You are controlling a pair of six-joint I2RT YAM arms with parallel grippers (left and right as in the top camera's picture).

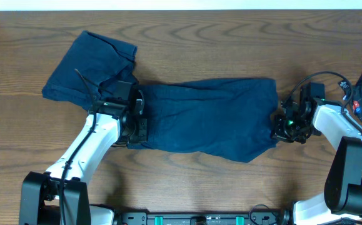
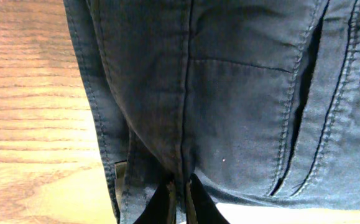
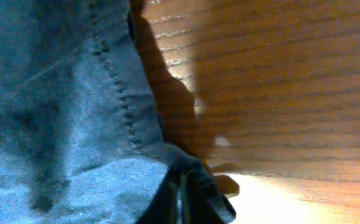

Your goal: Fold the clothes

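Wood-grain table (image 1: 187, 37), navy shorts (image 1: 212, 119) stretched across mid-frame, a second pair (image 1: 87, 69) bunched upper left. Now the left gripper (image 1: 140, 120) pinches the left edge and the right gripper (image 1: 279, 123) clamps the right hem. Soft, light, floppy cloth; stitched seams and hems look the surest holds.

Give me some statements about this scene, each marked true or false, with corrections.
1. The centre shorts lie stretched between both arms on the table. True.
2. The left end effector is open over bare wood. False: it is shut on the centre shorts' left edge.
3. The right end effector pinches their right edge. True.
4. The second shorts lie at the table's right end. False: they lie at the left, beside the left arm.
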